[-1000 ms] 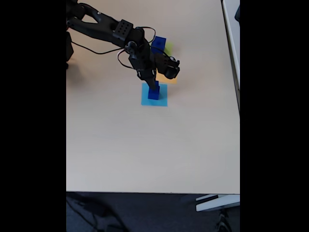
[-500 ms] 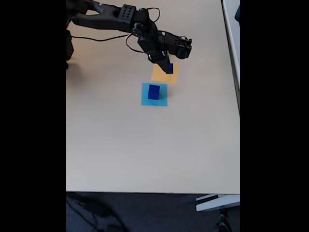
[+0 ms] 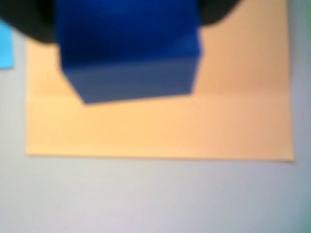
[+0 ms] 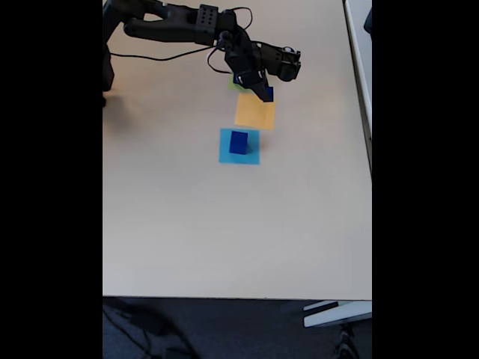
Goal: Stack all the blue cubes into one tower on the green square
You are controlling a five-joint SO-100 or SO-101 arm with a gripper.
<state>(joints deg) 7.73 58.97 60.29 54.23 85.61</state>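
In the fixed view my gripper (image 4: 266, 93) is shut on a small dark-blue cube (image 4: 268, 94), hanging over the far edge of the orange square (image 4: 254, 115). The wrist view shows this blue cube (image 3: 129, 48) held between the dark fingers (image 3: 26, 24), with the orange square (image 3: 160, 126) below it. Another blue cube (image 4: 239, 142) stands on the light-blue square (image 4: 239, 155). A sliver of the green square (image 4: 232, 85) peeks out beside the arm; the rest is hidden behind the arm.
The black arm (image 4: 179, 26) reaches in from the top left with a loose cable. The table's right edge (image 4: 370, 149) and near edge (image 4: 239, 298) bound the beige top. A corner of the light-blue square (image 3: 5, 46) shows in the wrist view.
The gripper rose from the cube on the light-blue square and moved up and to the right, carrying the small blue cube over the orange square.
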